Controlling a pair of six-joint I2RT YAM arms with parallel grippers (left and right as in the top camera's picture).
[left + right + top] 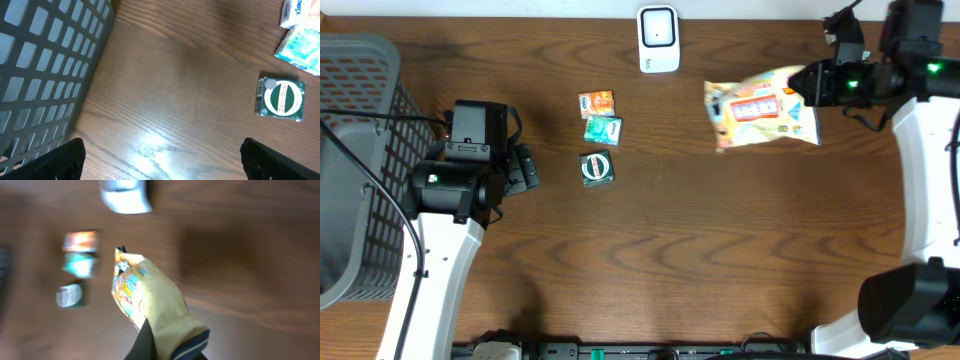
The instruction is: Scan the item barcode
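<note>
A glossy yellow snack bag with orange and red print point(760, 108) hangs above the brown wooden surface point(720, 240) in the upper right of the overhead frame, lying roughly level. The right fingers point(144, 347) are clamped tightly on one end of it. In the right wrist view the bag runs from the bottom centre up toward the middle of the frame, with its printed face turned to the left; the whole view is blurred.

A white box-shaped barcode scanner point(658, 38) stands at the top centre edge of the overhead frame, up and to the left of the bag and apart from it.

Three small square packets lie in a short column left of centre: an orange one point(596, 103) on top, a teal one point(603, 129) just below it, and a dark green one with a white ring point(596, 168) at the bottom.

The left fingers point(50, 160) stand wide apart and hold nothing. They are high over bare wood, left of the dark green packet and clear of it. Their dark tips sit in the two bottom corners of the left wrist view. A grey plastic lattice basket point(360, 150) fills the left edge of the overhead frame, beside the left arm.
</note>
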